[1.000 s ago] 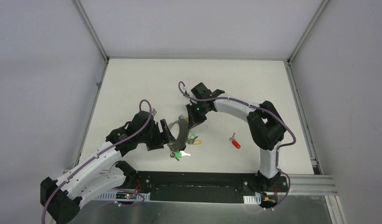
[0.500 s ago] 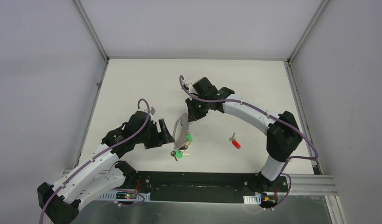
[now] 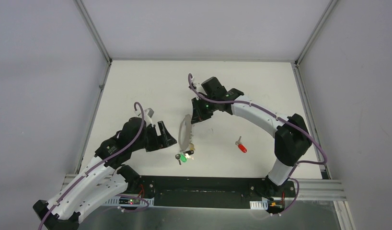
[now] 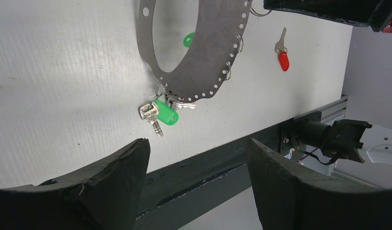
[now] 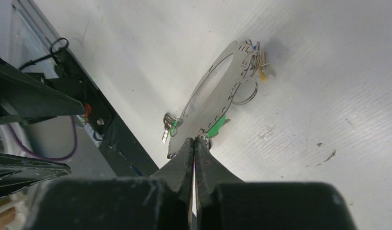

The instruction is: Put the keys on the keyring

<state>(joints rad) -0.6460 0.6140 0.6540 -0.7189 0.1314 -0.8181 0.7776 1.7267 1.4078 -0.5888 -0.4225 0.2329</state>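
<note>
The keyring point(image 3: 185, 130), a large flat grey hoop with small holes, stands tilted on edge in mid-table. It also shows in the left wrist view point(image 4: 218, 57) and the right wrist view point(image 5: 208, 103). My right gripper point(image 3: 194, 118) point(image 5: 194, 140) is shut on its upper rim. Green-tagged keys point(image 3: 183, 157) point(image 4: 165, 113) hang from its low end, and a yellow tag point(image 5: 264, 74) hangs at its far end. A red-headed key point(image 3: 241, 146) point(image 4: 282, 59) lies loose on the table to the right. My left gripper point(image 3: 168, 137) point(image 4: 198, 143) is open and empty, left of the hoop.
The black base rail point(image 3: 199, 191) runs along the near table edge, close to the hanging keys. Grey walls with metal frame posts point(image 3: 93, 31) enclose the white table point(image 3: 136, 86).
My left gripper has risen a little, still beside the hoop. My right gripper has tipped the hoop more upright and shifted it slightly back, keys dangling.
</note>
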